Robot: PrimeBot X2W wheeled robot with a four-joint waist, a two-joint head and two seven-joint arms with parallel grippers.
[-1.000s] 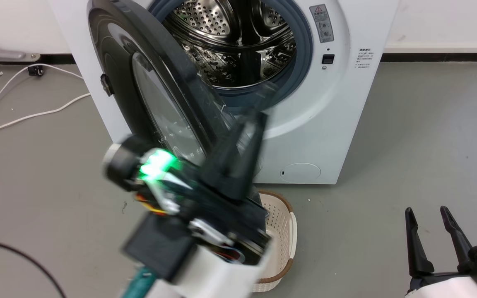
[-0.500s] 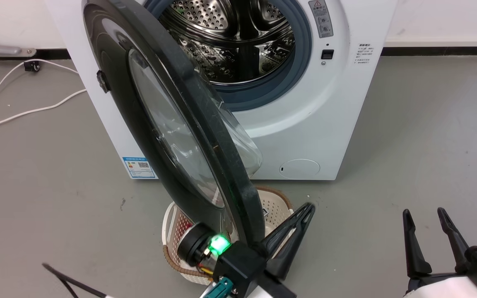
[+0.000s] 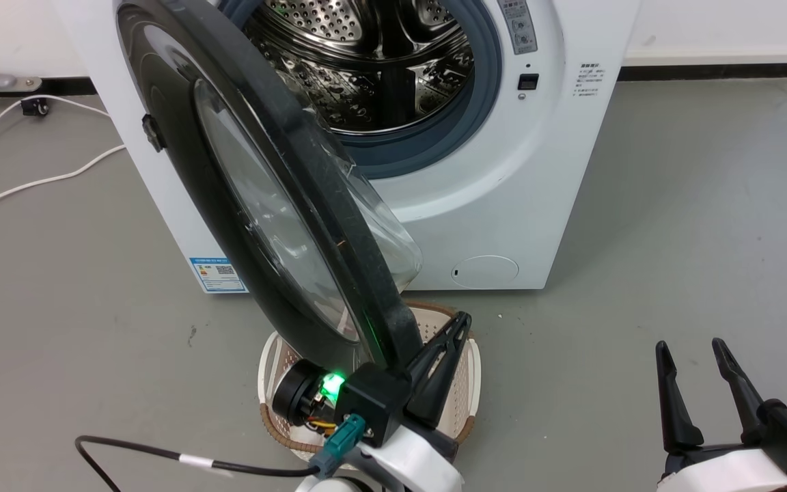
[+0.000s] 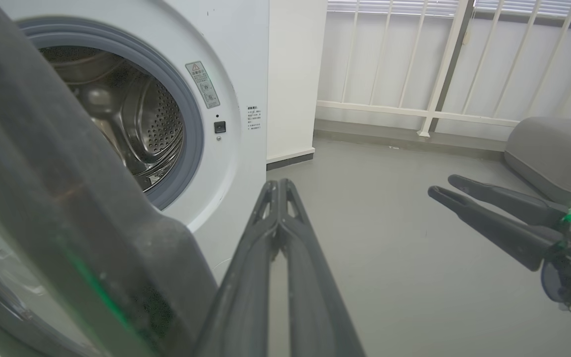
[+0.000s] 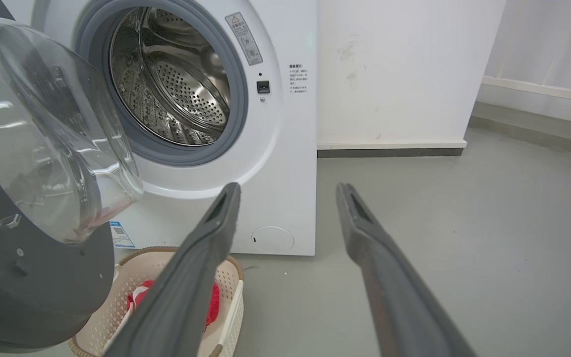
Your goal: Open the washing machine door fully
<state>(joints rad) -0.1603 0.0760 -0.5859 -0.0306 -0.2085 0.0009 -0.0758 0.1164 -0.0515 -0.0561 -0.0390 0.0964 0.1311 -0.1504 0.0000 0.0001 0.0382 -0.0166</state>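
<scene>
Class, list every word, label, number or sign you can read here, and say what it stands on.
No text can be read as words.
Grey sticker with red warning triangle, on the washer front: print too small.
Black print block beside it: too small.
Blue label at lower corner: blurred.

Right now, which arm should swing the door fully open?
Left. The left gripper, shut, sits by the free edge of the door, inner side; the right gripper hangs open, far off.

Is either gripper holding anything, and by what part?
Nothing is held. The left gripper is shut empty beside the rim of the glossy black round door; the right gripper is open, empty.
</scene>
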